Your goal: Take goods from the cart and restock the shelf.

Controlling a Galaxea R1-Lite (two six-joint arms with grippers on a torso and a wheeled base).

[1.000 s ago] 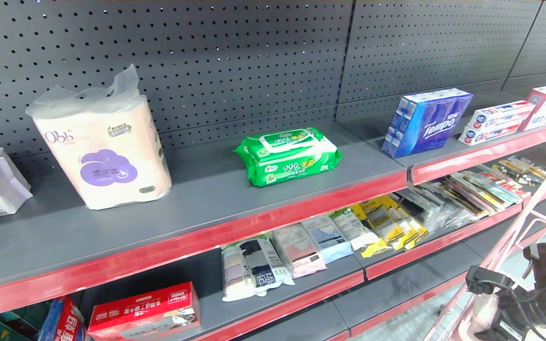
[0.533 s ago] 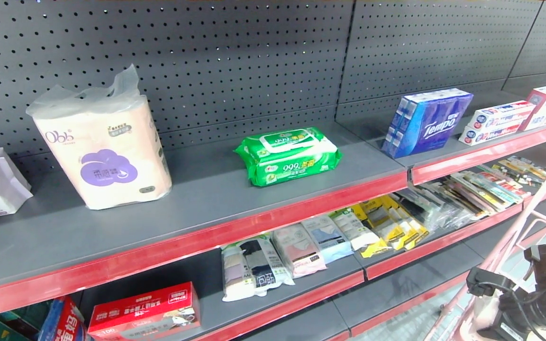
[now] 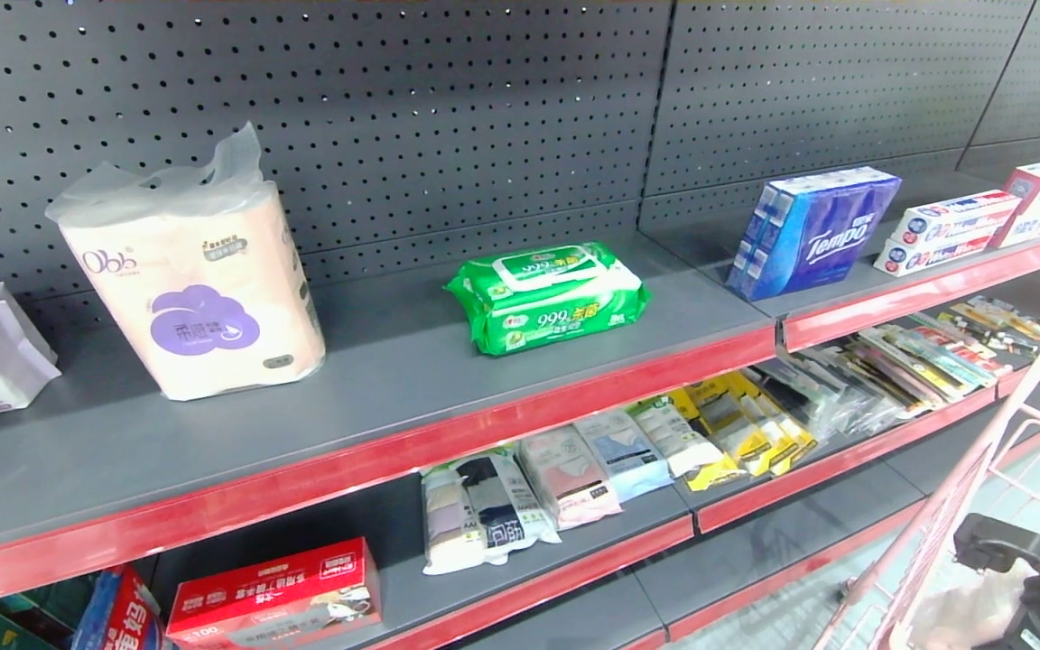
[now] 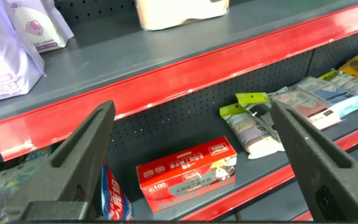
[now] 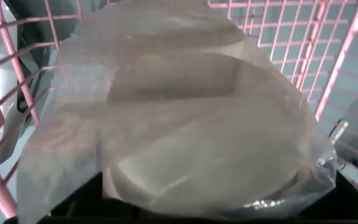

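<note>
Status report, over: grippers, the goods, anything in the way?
Left gripper open, empty, facing the shelf. Right arm low in the pink cart, close against a plastic-wrapped pack; grip unclear. Cart wires crowd the pack.

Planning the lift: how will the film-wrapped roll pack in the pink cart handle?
Probably light for its bulk: the roll pack looks like paper rolls. Its loose, glossy wrap may slip or bunch when gripped. Likely squashy, not fragile.

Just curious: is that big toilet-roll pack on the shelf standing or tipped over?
Standing: the toilet-roll pack sits on its base on the shelf, handle up.
</note>
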